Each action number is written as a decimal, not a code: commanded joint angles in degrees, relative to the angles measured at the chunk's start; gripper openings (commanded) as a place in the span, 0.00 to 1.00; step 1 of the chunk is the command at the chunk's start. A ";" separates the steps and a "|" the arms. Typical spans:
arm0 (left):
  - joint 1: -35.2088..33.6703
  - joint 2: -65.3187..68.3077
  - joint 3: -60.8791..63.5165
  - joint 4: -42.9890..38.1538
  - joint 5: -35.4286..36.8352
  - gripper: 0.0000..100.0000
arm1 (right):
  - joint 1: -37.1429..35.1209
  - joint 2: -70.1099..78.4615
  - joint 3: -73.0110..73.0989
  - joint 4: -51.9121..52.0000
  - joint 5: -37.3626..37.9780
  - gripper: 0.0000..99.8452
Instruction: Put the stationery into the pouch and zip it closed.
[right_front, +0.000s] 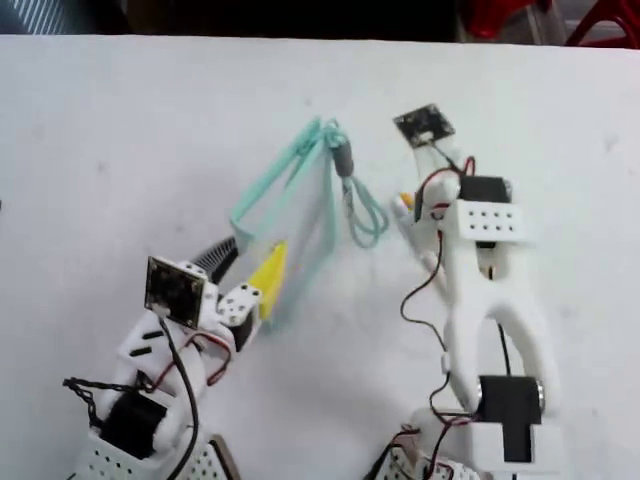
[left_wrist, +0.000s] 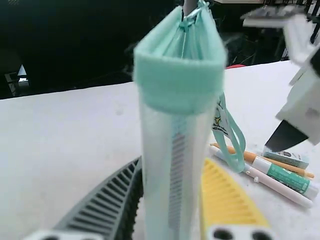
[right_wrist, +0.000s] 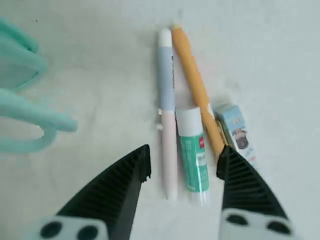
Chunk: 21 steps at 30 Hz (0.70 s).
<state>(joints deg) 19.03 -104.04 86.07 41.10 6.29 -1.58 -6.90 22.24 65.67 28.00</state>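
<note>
White surface (right_front: 100, 150) lies under everything. The left hand (right_front: 245, 262) pinches the green pouch (right_front: 290, 215), which stands up on its edge. The right hand (right_wrist: 183, 152) is spread wide, low over a white pen (right_wrist: 167, 125), an orange pen (right_wrist: 192, 80), a glue stick (right_wrist: 192, 150) and a small eraser (right_wrist: 235, 127), all side by side near the pouch's strap (right_front: 365, 215).

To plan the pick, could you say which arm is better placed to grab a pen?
Right: the open right gripper hangs over the pens, while the left gripper holds the pouch.
</note>
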 joint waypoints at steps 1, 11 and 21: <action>-0.84 -0.40 -0.97 -0.09 0.62 0.17 | -1.27 3.30 2.29 -9.45 0.26 0.17; -0.75 -0.40 -1.05 -0.18 0.62 0.17 | -0.31 19.91 -7.47 -13.23 -2.64 0.15; -0.75 -0.40 -1.14 -0.18 0.53 0.17 | -1.19 22.90 -8.18 -16.31 -2.55 0.14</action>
<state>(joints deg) 18.68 -104.04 86.07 41.10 6.29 -2.64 16.48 16.18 50.29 25.80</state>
